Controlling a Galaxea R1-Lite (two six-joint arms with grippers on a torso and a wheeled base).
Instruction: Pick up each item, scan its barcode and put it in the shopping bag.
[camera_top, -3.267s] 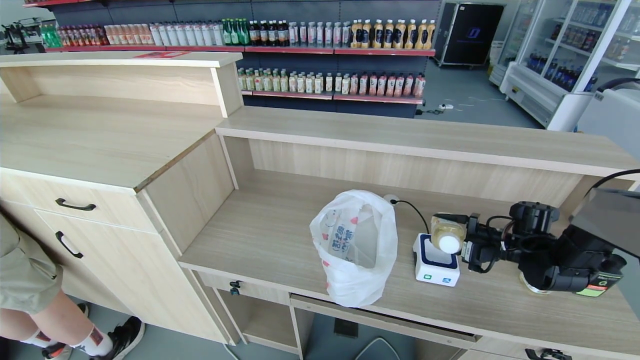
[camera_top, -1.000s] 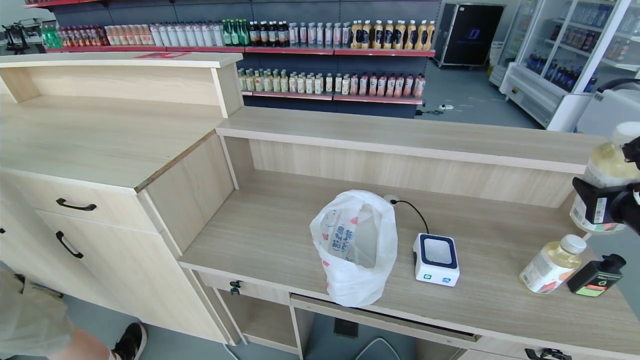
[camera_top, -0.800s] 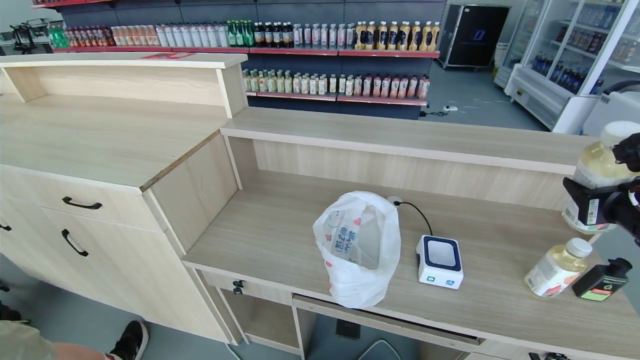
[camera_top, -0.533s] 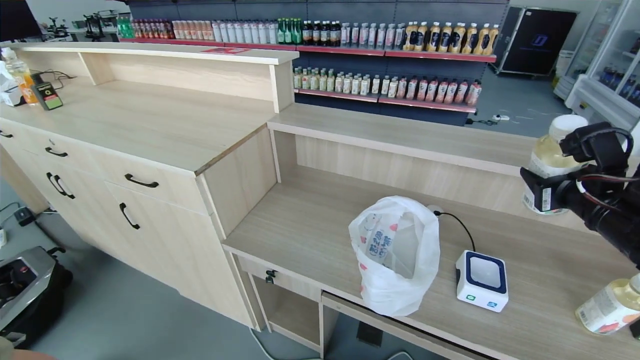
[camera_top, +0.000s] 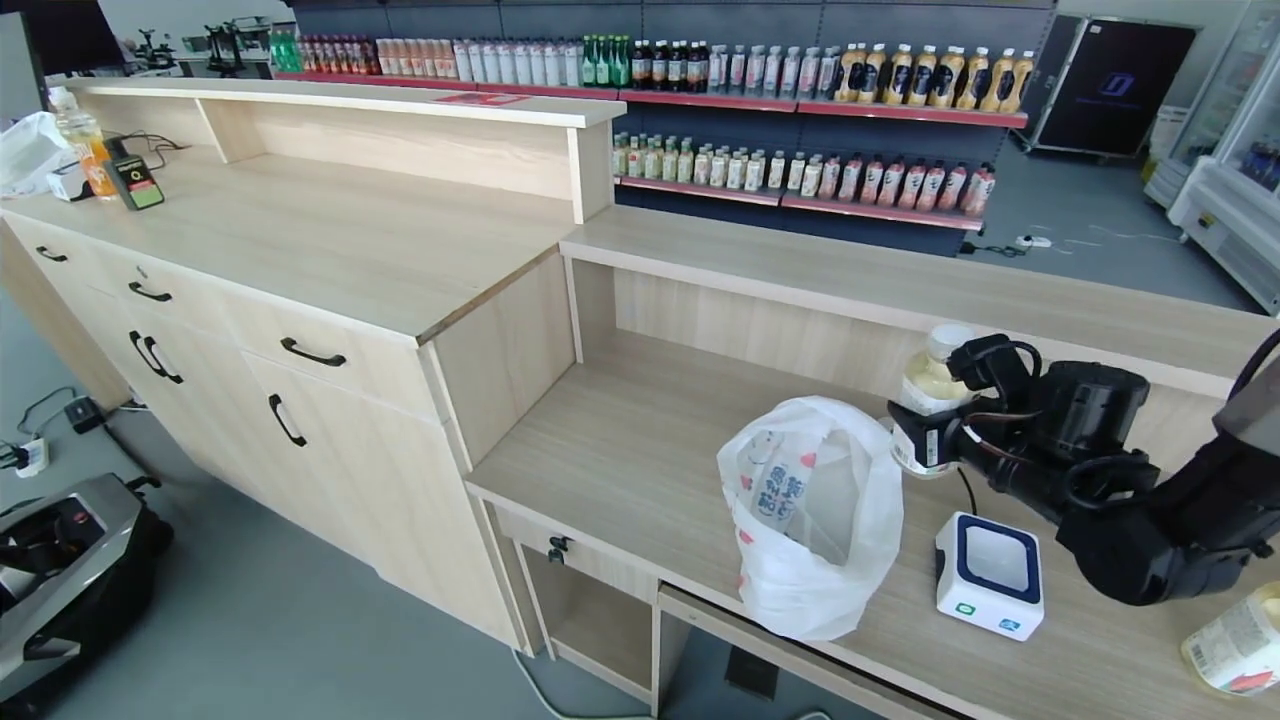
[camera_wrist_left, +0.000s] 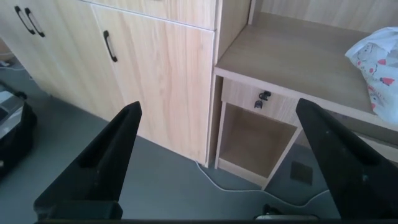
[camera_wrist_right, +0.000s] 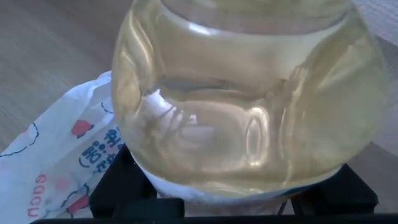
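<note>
My right gripper (camera_top: 945, 405) is shut on a bottle of pale yellow drink (camera_top: 928, 385) with a white cap, held upright just right of and above the mouth of the white shopping bag (camera_top: 815, 515). In the right wrist view the bottle (camera_wrist_right: 242, 99) is seen close up, with the bag (camera_wrist_right: 56, 168) beneath it. The white and blue scanner (camera_top: 990, 575) lies on the counter right of the bag. A second bottle (camera_top: 1235, 645) lies at the counter's right end. My left gripper (camera_wrist_left: 217, 168) hangs open above counter height, facing the cabinet doors, with the bag (camera_wrist_left: 379, 62) off to one side.
A raised wooden ledge (camera_top: 900, 285) runs behind the work counter (camera_top: 620, 450), and a higher counter (camera_top: 300, 240) adjoins on the left, carrying an orange bottle (camera_top: 82, 145) and small items at its far end. Drink shelves (camera_top: 800, 80) stand behind. A black case (camera_top: 60, 560) sits on the floor.
The head camera has swung left. My right gripper has brought the bottle up and leftwards, from the counter's right end to just beside the bag's mouth.
</note>
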